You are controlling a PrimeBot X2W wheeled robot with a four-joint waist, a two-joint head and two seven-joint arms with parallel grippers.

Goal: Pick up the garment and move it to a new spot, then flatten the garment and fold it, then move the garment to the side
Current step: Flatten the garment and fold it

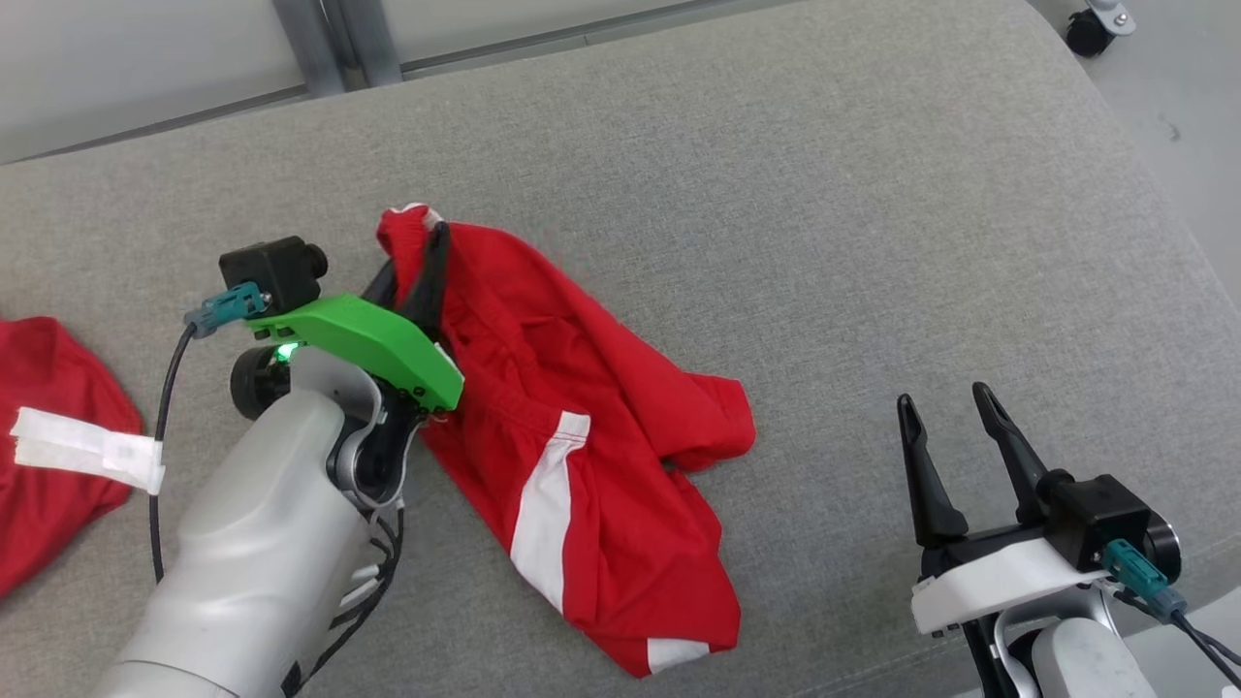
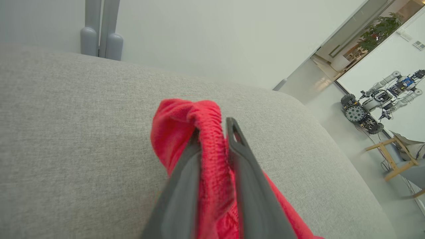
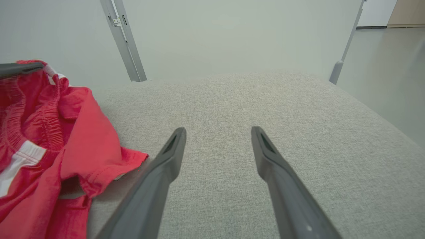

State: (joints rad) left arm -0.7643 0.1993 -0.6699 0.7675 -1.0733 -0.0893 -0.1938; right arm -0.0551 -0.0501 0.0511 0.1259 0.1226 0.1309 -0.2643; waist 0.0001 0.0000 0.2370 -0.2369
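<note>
The garment (image 1: 591,436), red shorts with white stripes, lies crumpled on the grey cushioned surface (image 1: 776,194). My left gripper (image 1: 417,254) is at the garment's upper left end. In the left wrist view its fingers (image 2: 245,166) stand close together with the gathered red waistband (image 2: 186,116) pinched between them and lifted a little off the cushion. My right gripper (image 1: 945,397) hovers open to the garment's right, with bare cushion between its fingers (image 3: 166,166). In the right wrist view the garment (image 3: 66,132) lies to the left of the right gripper (image 3: 218,131), apart from it.
Another red cloth (image 1: 48,436) lies at the left edge. The cushion's rounded edge falls off at the right, with floor and a castor (image 1: 1091,29) beyond. Metal posts (image 1: 330,39) stand behind. Another robot (image 2: 372,106) stands far off.
</note>
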